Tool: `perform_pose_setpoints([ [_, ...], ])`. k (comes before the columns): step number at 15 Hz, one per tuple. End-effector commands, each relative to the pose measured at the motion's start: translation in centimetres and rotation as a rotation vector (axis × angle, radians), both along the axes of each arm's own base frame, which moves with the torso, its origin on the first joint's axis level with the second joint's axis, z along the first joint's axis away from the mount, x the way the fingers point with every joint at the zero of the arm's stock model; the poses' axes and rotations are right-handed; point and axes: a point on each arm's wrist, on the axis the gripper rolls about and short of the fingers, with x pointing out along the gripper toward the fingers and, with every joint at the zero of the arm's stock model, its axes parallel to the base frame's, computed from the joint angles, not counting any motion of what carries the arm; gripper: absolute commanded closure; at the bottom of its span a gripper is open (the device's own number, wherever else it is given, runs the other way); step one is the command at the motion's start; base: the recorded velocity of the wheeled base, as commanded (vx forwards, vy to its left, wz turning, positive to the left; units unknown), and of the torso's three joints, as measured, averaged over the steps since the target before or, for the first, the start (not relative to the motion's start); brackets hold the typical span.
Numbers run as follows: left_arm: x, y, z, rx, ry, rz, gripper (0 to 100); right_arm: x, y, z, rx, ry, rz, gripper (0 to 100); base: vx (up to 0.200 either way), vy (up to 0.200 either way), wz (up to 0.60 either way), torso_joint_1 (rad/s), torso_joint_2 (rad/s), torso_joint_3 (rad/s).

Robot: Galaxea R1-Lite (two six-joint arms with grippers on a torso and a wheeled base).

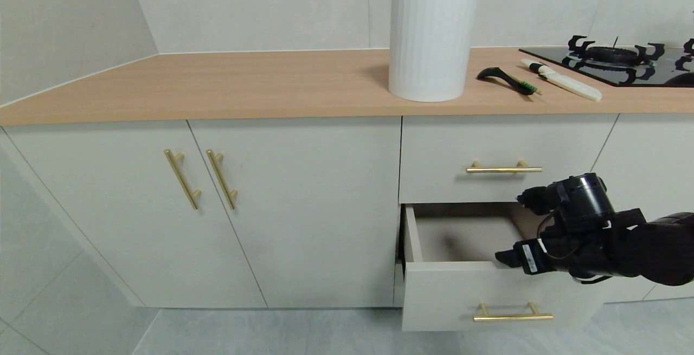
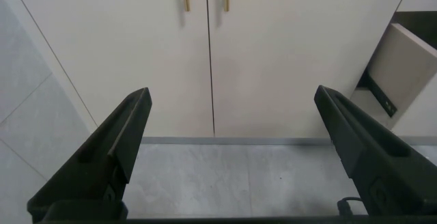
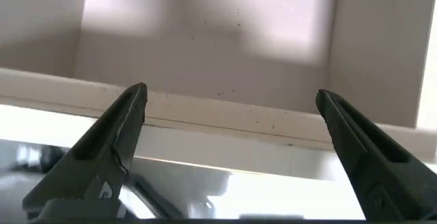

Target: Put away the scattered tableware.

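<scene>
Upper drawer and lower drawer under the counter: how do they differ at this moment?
The upper drawer is shut; the lower drawer is pulled out, so its inside shows. The right pincer hangs open at the lower drawer's opening, beneath the upper drawer. Both have pale fronts and a horizontal gold bar handle.

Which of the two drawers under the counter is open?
The lower drawer: it is pulled out, while the upper drawer above it is shut.

I am seeing my black pincer [image 1: 511, 228], a pale grey drawer [image 1: 461, 290], gold handle [image 1: 512, 317], white ribbed canister [image 1: 434, 35] and tan wood-grain counter [image 1: 244, 84].
</scene>
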Motion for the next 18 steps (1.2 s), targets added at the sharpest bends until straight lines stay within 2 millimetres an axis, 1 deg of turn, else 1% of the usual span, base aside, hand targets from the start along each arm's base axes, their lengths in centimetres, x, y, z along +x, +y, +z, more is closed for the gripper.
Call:
perform_pose_setpoints([
  [1, 0.0, 0.0, 0.0, 0.0, 0.003, 0.001, 0, -0.6, 0.3, 0.4, -0.006, 0.01, 0.02, 0, 0.0, 0.0, 0.0, 0.0, 0.0, 0.0],
  [8, 0.0, 0.0, 0.0, 0.0, 0.001, 0.001, 0, -2.4, 0.3, 0.4, -0.094, 0.173, 0.072, 0, 0.0, 0.0, 0.0, 0.0, 0.0, 0.0],
  [12, 0.0, 0.0, 0.0, 0.0, 0.001, 0.001, 0, -3.9, 0.5, 0.7, -0.15, 0.276, 0.129, 0, 0.0, 0.0, 0.0, 0.0, 0.0, 0.0],
  [15, 0.0, 0.0, 0.0, 0.0, 0.001, 0.001, 0, -5.2, 1.1, 0.3, -0.219, 0.378, 0.17, 0, 0.0, 0.0, 0.0, 0.0, 0.0, 0.0],
  [18, 0.0, 0.0, 0.0, 0.0, 0.001, 0.001, 0, -5.9, 1.3, -0.1, -0.257, 0.446, 0.198, 0, 0.0, 0.0, 0.0, 0.0, 0.0, 0.0],
])
